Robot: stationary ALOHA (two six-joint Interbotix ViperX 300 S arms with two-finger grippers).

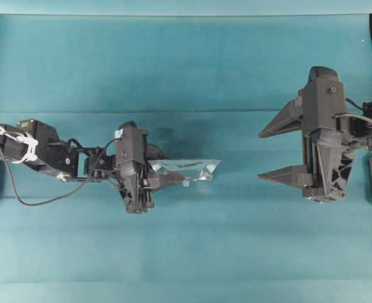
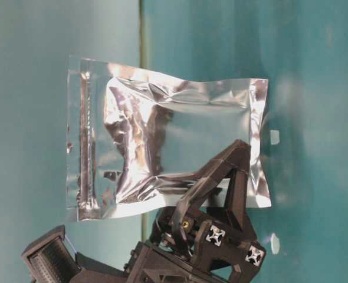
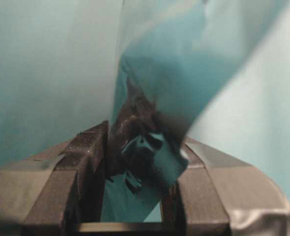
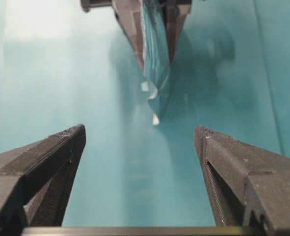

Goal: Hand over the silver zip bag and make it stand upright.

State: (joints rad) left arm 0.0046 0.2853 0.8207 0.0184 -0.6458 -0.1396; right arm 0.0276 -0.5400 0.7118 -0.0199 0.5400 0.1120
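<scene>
- Bag: silver foil pouch held upright on the teal desk, left of centre in the overhead view, seen there edge-on as a thin shiny sliver pointing toward the right of the frame.
- In the table-level view the bag shows its crinkled face, zip strip along its left edge.
- Left pincer is clamped on the bag's near end; its fingers press the foil from both sides.
- Right pincer stands wide open at the right of the overhead frame, apart from the bag, holding nothing.
</scene>
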